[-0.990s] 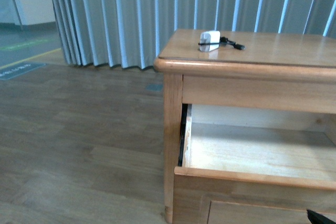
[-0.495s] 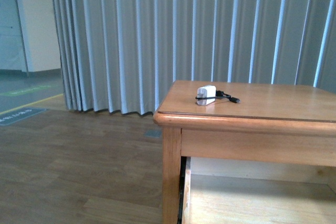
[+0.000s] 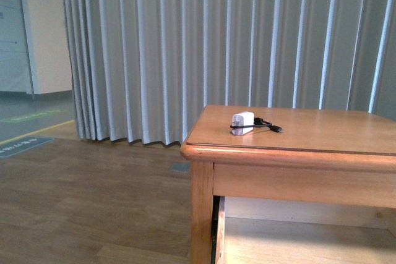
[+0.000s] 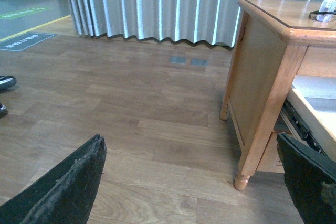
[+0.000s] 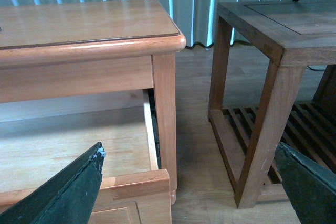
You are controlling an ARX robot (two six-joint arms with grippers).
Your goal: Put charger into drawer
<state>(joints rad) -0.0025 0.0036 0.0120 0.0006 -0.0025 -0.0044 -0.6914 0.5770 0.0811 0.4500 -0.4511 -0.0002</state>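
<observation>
The charger (image 3: 243, 123), a small white block with a thin black cable, lies on the honey-coloured cabinet top (image 3: 309, 137) near its left front corner. It also shows at the edge of the left wrist view as the charger (image 4: 326, 10). Below the top, the drawer (image 3: 291, 242) is pulled out, and its pale wooden floor (image 5: 68, 145) is bare. My left gripper (image 4: 191, 192) is open over the floor, left of the cabinet. My right gripper (image 5: 186, 192) is open by the drawer's right front corner. Neither arm appears in the front view.
A dark wooden side table (image 5: 283, 35) with a slatted lower shelf stands close to the cabinet's right side. Grey curtains (image 3: 204, 47) hang behind. Wood flooring (image 4: 136, 114) spreads left of the cabinet, with a dark shoe (image 4: 5, 82) at its far edge.
The front view has risen: the cabinet top and charger sit lower in the frame, and the drawer's front edge has dropped out of view. The charger has not moved on the cabinet.
</observation>
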